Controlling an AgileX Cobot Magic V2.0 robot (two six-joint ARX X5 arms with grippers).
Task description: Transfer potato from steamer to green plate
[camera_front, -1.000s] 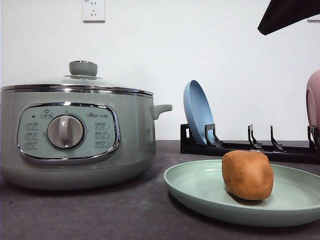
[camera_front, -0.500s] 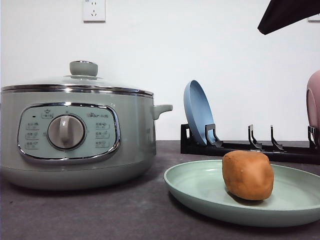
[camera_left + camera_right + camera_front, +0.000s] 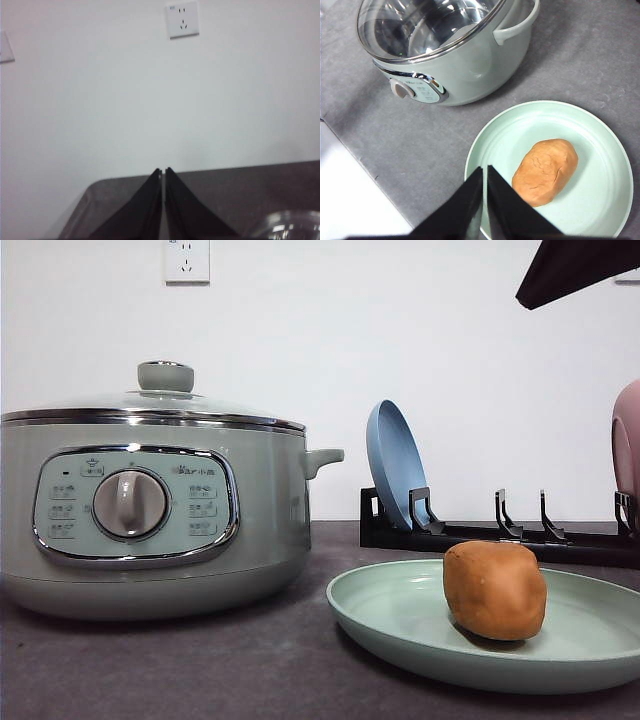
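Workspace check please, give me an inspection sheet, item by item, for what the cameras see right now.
Surface: dark grey table, bare between items.
Job's things: potato lying on the green plate; steamer beside it, glass lid on.
Clutter: black dish rack behind, holding an upright blue plate and a pink plate.
Grippers: left gripper shut, empty; right gripper shut, empty, above the plate.
Cables: nothing seen.
Surroundings: white wall, wall socket.

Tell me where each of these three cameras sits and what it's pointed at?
Front view: low at table height, facing the wall; steamer, potato on green plate.
Left wrist view: on the left arm, facing the wall and socket; shut left gripper.
Right wrist view: on the right arm, looking down; shut right gripper.
Front and right wrist views share steamer, potato and plate.
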